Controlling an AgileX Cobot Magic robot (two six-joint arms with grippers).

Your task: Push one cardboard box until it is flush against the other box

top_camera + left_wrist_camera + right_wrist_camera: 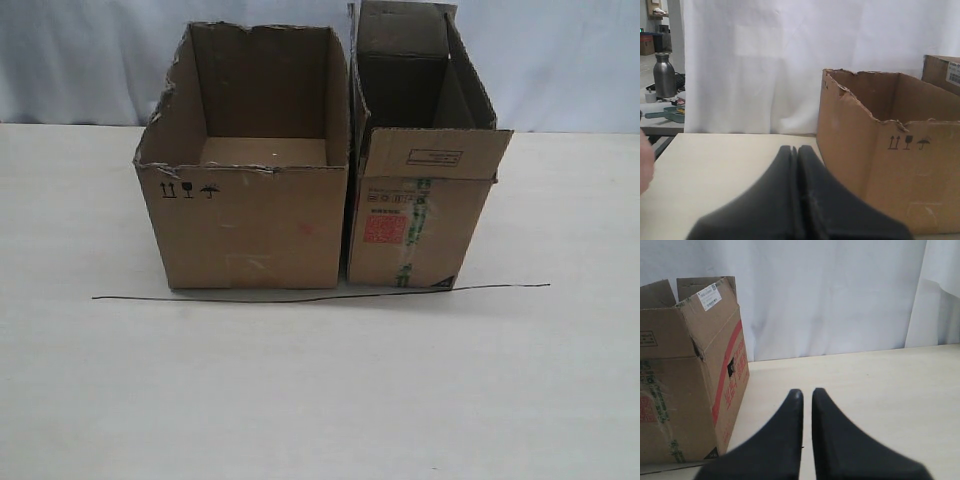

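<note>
The wide cardboard box [250, 230] with the ragged rim and black arrow, glass and umbrella symbols stands left of centre on the table. The other box [420, 220], taller with a red label and green-printed tape, stands right beside it, their sides together but for a thin dark slit. Neither gripper shows in the exterior view. My left gripper [794, 149] is shut on nothing, well above the table and apart from the wide box [900, 175]. My right gripper [807, 391] is shut but for a thin slit, holding nothing, off to the side of the tall box [685, 390].
A thin black line [320, 295] runs across the pale table [320, 400] just in front of both boxes. White curtain hangs behind. In the left wrist view a metal bottle [664, 75] stands on a side bench beyond the table.
</note>
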